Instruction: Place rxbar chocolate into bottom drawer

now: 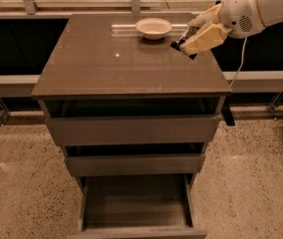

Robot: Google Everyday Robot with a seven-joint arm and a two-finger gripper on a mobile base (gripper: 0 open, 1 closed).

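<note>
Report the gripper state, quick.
The gripper is shut on the rxbar chocolate, above the right rear of the cabinet top, beside the white bowl.

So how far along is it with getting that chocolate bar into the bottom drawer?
Done: the bottom drawer stands open, and the hand is shut on the rxbar chocolate. In hand: the bar is held above the cabinet top, right of the white bowl. Left: carrying it down to the drawer and letting go.
</note>
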